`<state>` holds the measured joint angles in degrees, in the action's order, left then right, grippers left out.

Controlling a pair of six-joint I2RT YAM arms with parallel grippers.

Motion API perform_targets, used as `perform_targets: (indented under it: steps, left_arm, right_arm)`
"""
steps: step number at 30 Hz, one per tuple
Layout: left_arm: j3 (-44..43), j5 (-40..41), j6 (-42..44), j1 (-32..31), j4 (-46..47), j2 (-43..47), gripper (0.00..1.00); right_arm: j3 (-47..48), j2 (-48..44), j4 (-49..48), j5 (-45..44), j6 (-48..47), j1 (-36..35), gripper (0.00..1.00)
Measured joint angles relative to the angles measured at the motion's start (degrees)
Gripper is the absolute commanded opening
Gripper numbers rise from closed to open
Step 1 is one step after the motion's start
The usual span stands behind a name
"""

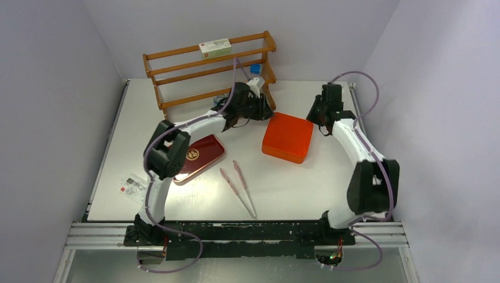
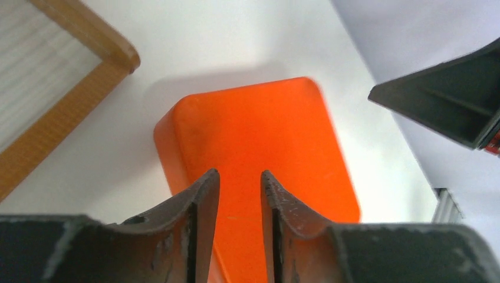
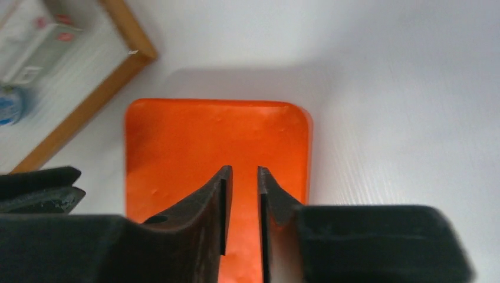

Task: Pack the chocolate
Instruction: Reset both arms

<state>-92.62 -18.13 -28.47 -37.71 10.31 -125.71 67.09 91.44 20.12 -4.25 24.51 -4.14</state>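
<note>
Orange box (image 1: 288, 137), mid-table: left gripper (image 2: 240, 174) at its 11 o'clock, right gripper (image 3: 244, 169) at 2 o'clock, both slightly parted, gripping nothing.

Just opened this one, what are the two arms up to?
Both arms reach toward an orange box in the middle of the table. The left gripper hangs at the box's left side and the right gripper at its right side, each with jaws slightly apart and holding nothing. No chocolate is in view. A dark red tray and pink tongs lie untouched nearer the arm bases.
</note>
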Motion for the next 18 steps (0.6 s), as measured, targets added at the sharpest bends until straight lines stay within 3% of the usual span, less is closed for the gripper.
perform_targets:
  steps: [2, 4, 5, 6, 8, 18]
  left_arm:
    - [0.1, 0.2, 0.8, 0.0, -2.3, 3.8, 0.48]
    - [0.7, 0.2, 1.7, 0.1, -4.1, 8.9, 0.63]
    - [1.1, 0.2, 2.2, 0.1, -4.9, 11.8, 0.69]
    - [1.4, 0.1, 2.8, 0.2, -5.8, 14.3, 0.76]
    - [2.4, 0.1, 3.9, 0.2, -7.3, 20.0, 0.97]
    - [18.2, 1.9, 10.4, 0.2, -18.8, 46.6, 0.98]
  right_arm:
    - [0.1, -4.5, 1.0, 0.9, -0.1, -0.7, 0.5]
    - [-0.9, -10.2, 1.3, 1.9, 0.0, -2.1, 0.73]
    - [-1.7, -13.5, 1.6, 2.3, -0.2, -3.2, 0.92]
    - [-2.3, -16.2, 1.9, 2.6, -0.1, -4.1, 0.99]
    - [-3.3, -20.5, 2.9, 3.7, 0.0, -5.6, 1.0]
    - [-11.4, -37.3, 8.2, 13.8, 0.1, -6.1, 1.0]
